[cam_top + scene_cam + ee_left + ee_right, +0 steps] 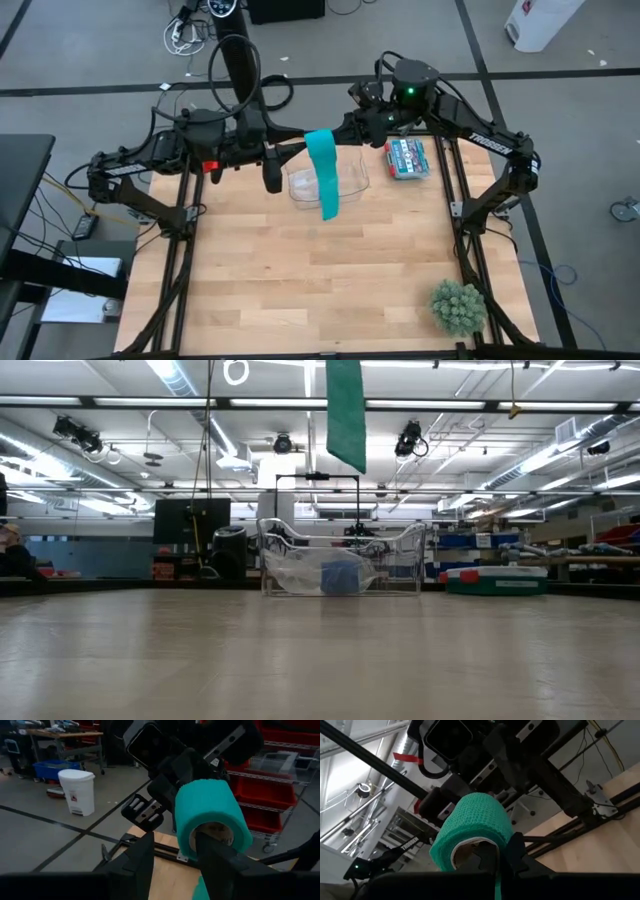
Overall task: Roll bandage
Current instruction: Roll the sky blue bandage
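Aloft, the right claw (495, 857) pinches shut on the bandage (472, 827), a crepe-textured teal coil; the left claw (172, 852) grips its other side, fabric tail dangling beneath both.

Clear bin (352, 180), card box (405, 158), plant (458, 306)

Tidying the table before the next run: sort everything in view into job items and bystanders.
Job:
- teal-green soft fabric bandage, part-coiled, tail hanging
- left gripper, on the coil
- right gripper, shut on its core

Lying about:
- clear plastic tray
- red-and-teal box
- green spiky plant
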{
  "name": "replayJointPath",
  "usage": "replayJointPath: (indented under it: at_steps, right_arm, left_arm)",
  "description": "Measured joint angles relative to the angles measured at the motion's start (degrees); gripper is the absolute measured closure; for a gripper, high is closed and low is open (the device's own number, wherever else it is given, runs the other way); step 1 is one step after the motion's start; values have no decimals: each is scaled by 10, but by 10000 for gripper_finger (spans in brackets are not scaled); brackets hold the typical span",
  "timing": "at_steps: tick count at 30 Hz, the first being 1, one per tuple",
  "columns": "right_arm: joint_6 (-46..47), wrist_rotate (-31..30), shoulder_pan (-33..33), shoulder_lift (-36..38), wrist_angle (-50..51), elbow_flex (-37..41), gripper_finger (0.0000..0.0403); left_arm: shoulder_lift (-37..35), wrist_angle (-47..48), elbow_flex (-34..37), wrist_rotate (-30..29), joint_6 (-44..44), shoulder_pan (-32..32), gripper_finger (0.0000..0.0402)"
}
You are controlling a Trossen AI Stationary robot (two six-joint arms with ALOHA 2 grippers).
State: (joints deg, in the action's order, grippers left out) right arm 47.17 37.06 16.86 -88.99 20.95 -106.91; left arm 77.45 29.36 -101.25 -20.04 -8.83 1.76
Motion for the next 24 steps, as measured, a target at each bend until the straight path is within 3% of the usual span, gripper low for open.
replayJointPath:
  at_steps: [14,17,20,24]
  right_arm:
    - [-8,14,-11,-15,-7,0,403]
    - [-7,14,-11,-16,-18,0,403]
    - [-9,17,-10,-15,-19,0,403]
    - [-31,22,-6,-15,-20,0,389]
  left_arm:
    - [16,-25,0,14,-19,0,253]
    - [17,-24,0,14,-18,0,291]
    - [17,-28,0,12,-19,0,369]
    - [12,-26,0,13,-21,0,382]
